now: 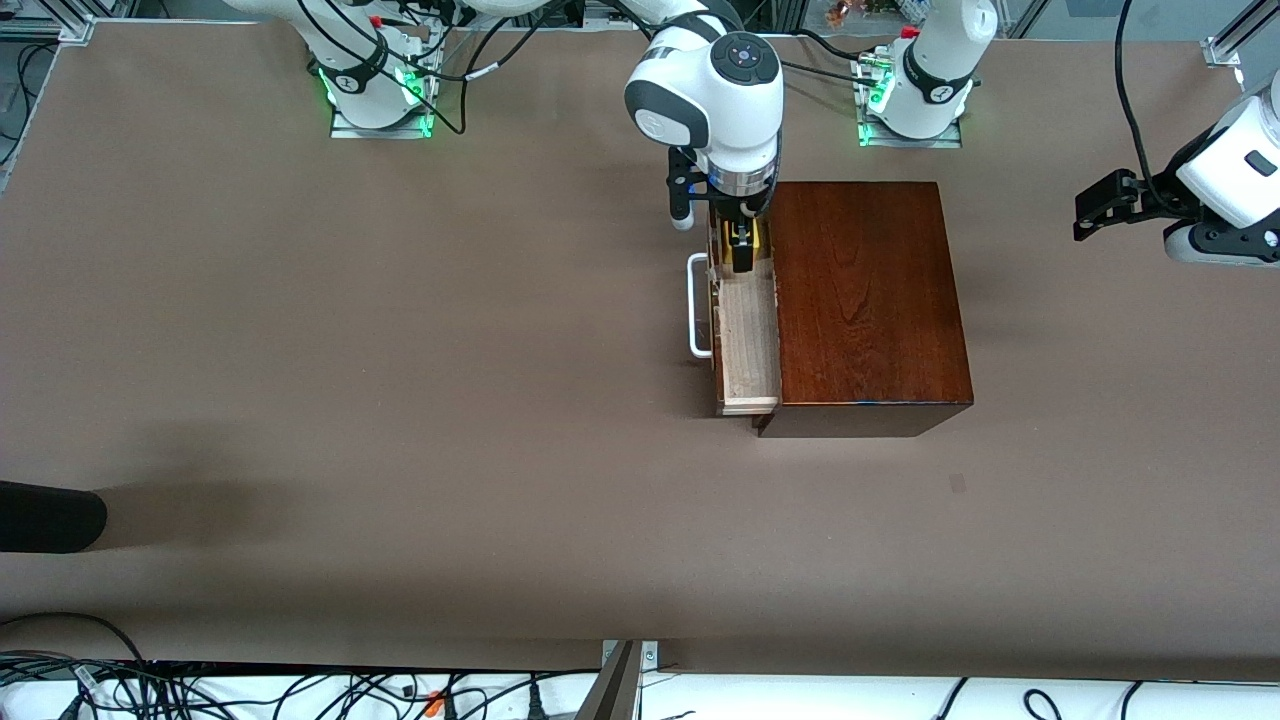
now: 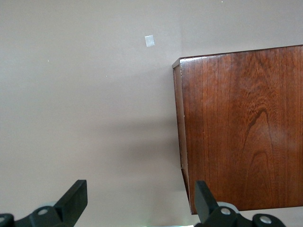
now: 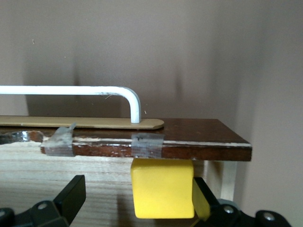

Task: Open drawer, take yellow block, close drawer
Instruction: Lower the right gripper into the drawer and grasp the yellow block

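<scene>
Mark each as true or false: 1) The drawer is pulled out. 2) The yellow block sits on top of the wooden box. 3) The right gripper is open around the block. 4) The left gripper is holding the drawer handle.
1) True: the drawer is open.
2) False: the yellow block lies inside the drawer, not on the wooden box.
3) True: the right gripper is open, straddling the block.
4) False: the left gripper is open over bare table, away from the white handle.
</scene>
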{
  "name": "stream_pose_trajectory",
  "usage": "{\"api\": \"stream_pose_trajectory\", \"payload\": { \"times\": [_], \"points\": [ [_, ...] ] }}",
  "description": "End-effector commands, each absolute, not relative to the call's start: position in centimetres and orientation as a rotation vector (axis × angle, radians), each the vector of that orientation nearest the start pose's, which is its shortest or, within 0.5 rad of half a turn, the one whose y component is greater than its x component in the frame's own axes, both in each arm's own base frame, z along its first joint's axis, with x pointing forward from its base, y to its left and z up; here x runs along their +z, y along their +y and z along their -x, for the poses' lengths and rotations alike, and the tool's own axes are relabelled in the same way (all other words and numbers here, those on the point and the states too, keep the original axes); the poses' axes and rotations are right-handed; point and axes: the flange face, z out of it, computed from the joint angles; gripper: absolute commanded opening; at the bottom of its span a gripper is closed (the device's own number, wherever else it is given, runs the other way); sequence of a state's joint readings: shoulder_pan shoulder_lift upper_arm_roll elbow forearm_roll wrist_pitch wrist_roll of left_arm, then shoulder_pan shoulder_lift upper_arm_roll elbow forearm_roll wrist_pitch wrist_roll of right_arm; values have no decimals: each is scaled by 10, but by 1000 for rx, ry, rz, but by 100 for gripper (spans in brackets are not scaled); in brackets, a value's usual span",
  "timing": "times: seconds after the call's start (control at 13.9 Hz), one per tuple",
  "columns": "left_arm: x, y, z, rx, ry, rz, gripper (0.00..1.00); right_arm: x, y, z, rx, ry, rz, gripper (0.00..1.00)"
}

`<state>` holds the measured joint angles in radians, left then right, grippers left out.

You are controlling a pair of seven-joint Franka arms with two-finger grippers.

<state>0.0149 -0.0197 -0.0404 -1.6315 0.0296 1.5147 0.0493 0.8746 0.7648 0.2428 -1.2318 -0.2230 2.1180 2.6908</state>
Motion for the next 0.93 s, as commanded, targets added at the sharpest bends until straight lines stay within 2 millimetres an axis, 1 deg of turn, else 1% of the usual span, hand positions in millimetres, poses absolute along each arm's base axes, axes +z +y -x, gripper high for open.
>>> {"api": "stream_pose_trajectory", "payload": {
  "times": [0.0, 0.14, 0.22, 0.36, 0.43, 0.5, 0.57, 0.65, 0.79, 0.86],
  "points": [
    [606, -11, -537, 154, 125, 3128, 100, 327, 665, -389, -4, 2090, 2118, 100],
    [606, -11, -537, 154, 122, 3128, 100, 317, 665, -387, -5, 2095, 2128, 100],
    [606, -12, -537, 154, 124, 3128, 100, 316, 667, -383, -7, 2087, 2138, 100],
    [606, -12, -537, 154, 124, 3128, 100, 314, 668, -383, -4, 2090, 2139, 100],
    [606, -12, -537, 154, 124, 3128, 100, 314, 668, -383, -4, 2091, 2137, 98],
    [606, -12, -537, 154, 124, 3128, 100, 312, 668, -383, -10, 2089, 2142, 65],
    [606, -12, -537, 154, 124, 3128, 100, 312, 668, -382, -22, 2077, 2150, 27],
    [606, -12, -537, 154, 124, 3128, 100, 313, 668, -383, -34, 2066, 2154, 4],
    [606, -12, -537, 154, 124, 3128, 100, 319, 666, -385, -39, 2065, 2152, 1],
    [606, -13, -537, 154, 127, 3128, 100, 325, 664, -388, -40, 2072, 2145, 1]
  ]
}}
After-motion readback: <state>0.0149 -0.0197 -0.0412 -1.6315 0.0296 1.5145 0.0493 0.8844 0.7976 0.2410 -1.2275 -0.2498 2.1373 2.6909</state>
